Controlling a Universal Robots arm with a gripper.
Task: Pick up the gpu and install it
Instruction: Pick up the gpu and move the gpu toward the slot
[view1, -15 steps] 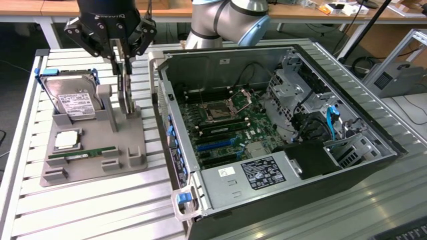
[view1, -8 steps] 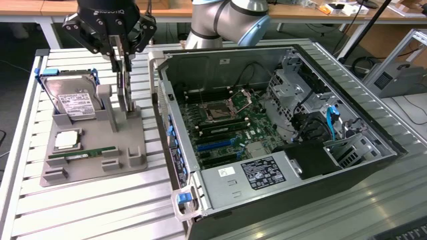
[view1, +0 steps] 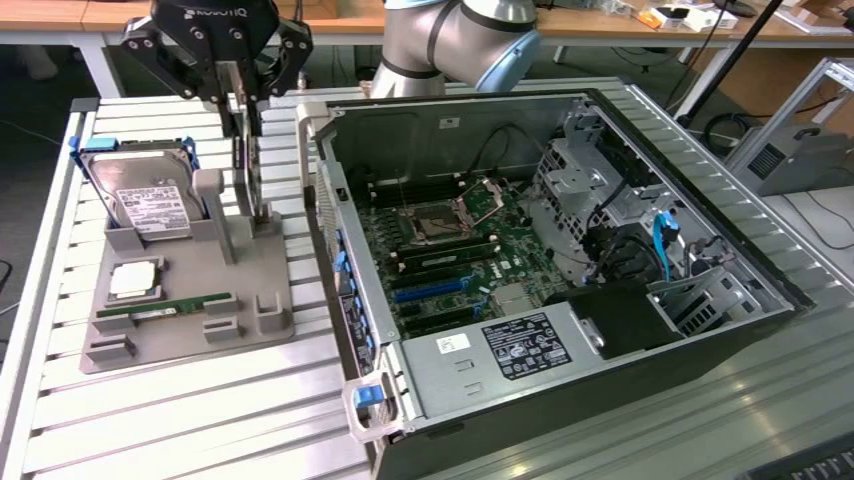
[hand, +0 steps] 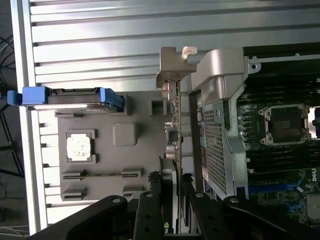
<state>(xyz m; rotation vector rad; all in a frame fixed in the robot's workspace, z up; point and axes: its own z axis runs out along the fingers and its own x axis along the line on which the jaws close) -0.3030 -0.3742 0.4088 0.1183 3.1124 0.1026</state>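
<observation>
Half done, I'd say: my pincer (view1: 240, 95) grips the gpu (view1: 248, 165) on edge just outside the case (view1: 320, 190) wall; next move likely needs clearance over that wall and square alignment inside the case.

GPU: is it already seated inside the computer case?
No, the end effector grips the gpu at the grey fixture, outside the case.

Part of the gpu (hand: 176, 120) seems hidden by the end effector (hand: 173, 180).

Held gpu (hand: 176, 107), edge-on, in tool (hand: 172, 192)
Tool clamped on card; silvery bracket (hand: 172, 65) just beside computer case (hand: 220, 125), over grey tray (hand: 125, 134).
</observation>
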